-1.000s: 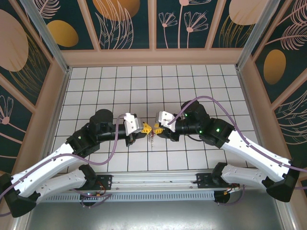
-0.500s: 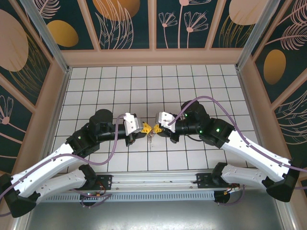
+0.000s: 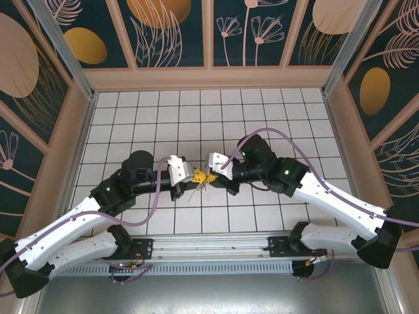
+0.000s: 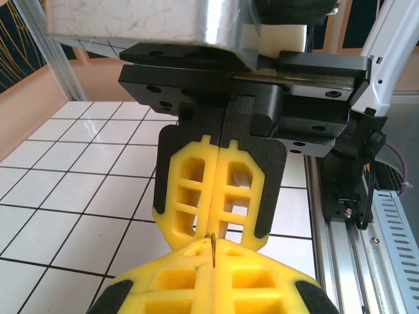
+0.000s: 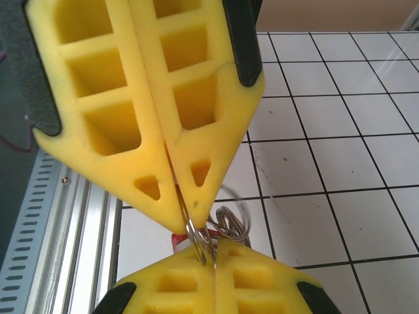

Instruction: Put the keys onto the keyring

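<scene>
Since the earlier frame the right arm pushes more toward the left side, so the right gripper [image 3: 211, 175] now meets the left gripper [image 3: 196, 176] tip to tip. The thin piece [image 3: 194, 190] hanging under the tips slants toward the near left corner instead of hanging straight down.

Both are above the middle of the worktop [image 3: 262, 118], a little toward its near edge. The left gripper is closed, and the right wrist view shows the silver wire of the keyring [image 5: 204, 243] pinched between its yellow fingers. The right gripper is closed too, and the same wire runs down into the seam of its tips. A small red part, which I take for the head of the key [image 5: 177, 243], shows just behind the ring, but the fingers hide its blade.

As I judge it, the task is in the threading step. Ring and key are lifted and brought together, but I cannot tell if the key already sits on the wire. Sliding it fully on is probably left to do.
</scene>
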